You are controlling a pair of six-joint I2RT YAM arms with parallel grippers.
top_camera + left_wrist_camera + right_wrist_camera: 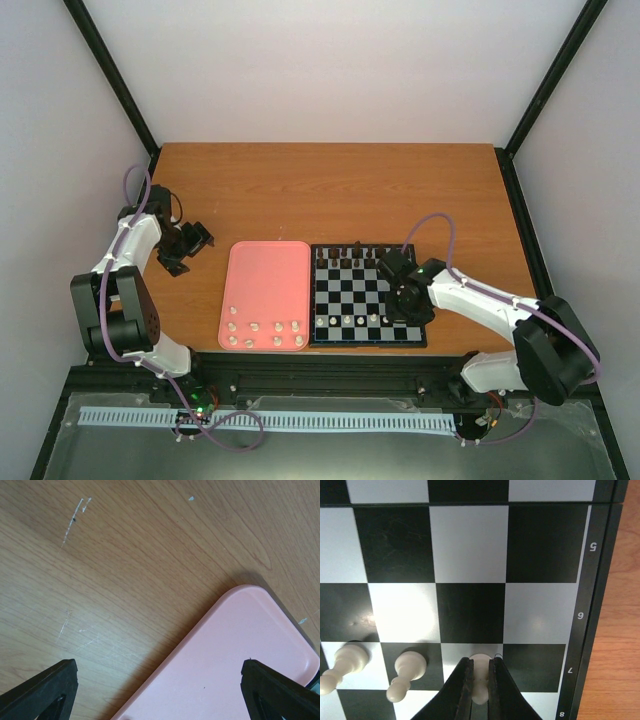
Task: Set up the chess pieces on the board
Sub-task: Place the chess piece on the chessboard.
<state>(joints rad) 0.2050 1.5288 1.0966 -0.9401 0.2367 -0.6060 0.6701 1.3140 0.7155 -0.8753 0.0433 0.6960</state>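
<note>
The left end effector (160, 667), spread wide, hangs over the tabletop (125, 555), a corner of the pink tray (225, 660) beneath it. The right end effector (480, 666) pinches a cream pawn (480, 658) at row 7 of the board (600, 605), two pawns (407, 670) to its left. I judge this the placing step; next comes releasing and lifting straight up. Only the top view shows the chess pieces (278, 327) waiting on the tray.

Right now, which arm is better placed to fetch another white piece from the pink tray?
Probably the left arm: jaws open, empty, beside the tray. The right arm holds a white piece.
</note>
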